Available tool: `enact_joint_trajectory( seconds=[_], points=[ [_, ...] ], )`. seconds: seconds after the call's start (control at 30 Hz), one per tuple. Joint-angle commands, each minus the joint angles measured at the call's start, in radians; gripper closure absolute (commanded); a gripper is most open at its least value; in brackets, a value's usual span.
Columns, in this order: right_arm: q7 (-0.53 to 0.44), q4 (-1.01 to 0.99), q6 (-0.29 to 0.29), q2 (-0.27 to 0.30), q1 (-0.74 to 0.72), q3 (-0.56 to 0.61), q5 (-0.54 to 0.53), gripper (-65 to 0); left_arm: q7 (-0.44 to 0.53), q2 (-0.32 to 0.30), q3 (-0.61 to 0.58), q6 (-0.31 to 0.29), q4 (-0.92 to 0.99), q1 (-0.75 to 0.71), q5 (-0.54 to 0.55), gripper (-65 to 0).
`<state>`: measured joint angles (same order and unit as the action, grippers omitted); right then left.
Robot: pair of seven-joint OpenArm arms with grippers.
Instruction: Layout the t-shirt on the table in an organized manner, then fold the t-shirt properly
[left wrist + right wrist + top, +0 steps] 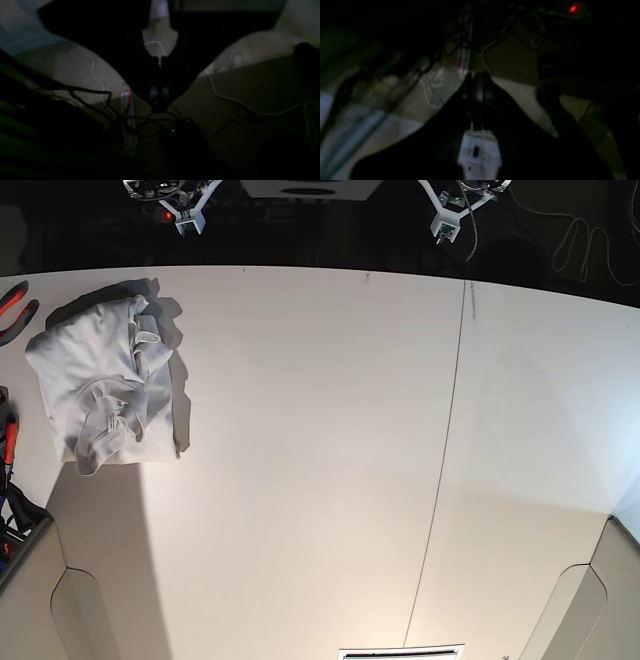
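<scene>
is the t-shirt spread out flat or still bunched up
Bunched up. The t-shirt lies in a crumpled heap with overlapping folds near one corner of the table, sleeves not laid out.

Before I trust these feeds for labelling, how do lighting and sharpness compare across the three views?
Base view: bright and sharp; the t-shirt throws a hard shadow on the table, whose straight edges bow from wide-angle distortion. Left wrist view: badly underexposed, soft, the claw just a silhouette. Right wrist view: darker and blurrier still, with one red light glowing.
</scene>
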<state>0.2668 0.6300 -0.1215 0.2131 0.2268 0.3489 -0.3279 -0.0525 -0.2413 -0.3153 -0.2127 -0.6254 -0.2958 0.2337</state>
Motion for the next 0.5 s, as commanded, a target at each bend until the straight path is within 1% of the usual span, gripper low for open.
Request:
enact_joint_trajectory(
  seconds=[0.0, 0.1, 0.13, 0.17, 0.37, 0.47],
  points=[
    [0.015, 0.003, 0.043, -0.004, 0.013, 0.0, -0.021, 0.0, 0.004, -0.001, 0.0, 0.0, -0.002, -0.006, 0.0, 0.0],
    [0.018, 0.003, 0.215, -0.031, 0.015, 0.0, -0.07, 0.0, 0.004, 0.013, 0.0, 0.0, -0.002, -0.007, 0.0, 0.0],
    [0.019, 0.003, 0.254, -0.04, 0.015, 0.0, -0.087, 0.0, 0.004, 0.014, 0.0, 0.0, -0.002, -0.006, 0.0, 0.0],
    [0.019, 0.003, 0.276, -0.046, 0.015, 0.0, -0.098, 0.0, 0.004, 0.017, 0.0, 0.0, -0.002, -0.006, 0.0, 0.0],
    [0.018, 0.016, 0.274, -0.076, 0.015, 0.0, -0.156, 0.0, 0.004, 0.029, 0.0, 0.0, -0.002, -0.009, 0.0, 0.0],
    [0.018, 0.031, 0.274, -0.084, 0.015, 0.0, -0.163, 0.0, 0.004, 0.031, 0.0, 0.0, -0.002, -0.009, 0.0, 0.0]
  ],
)
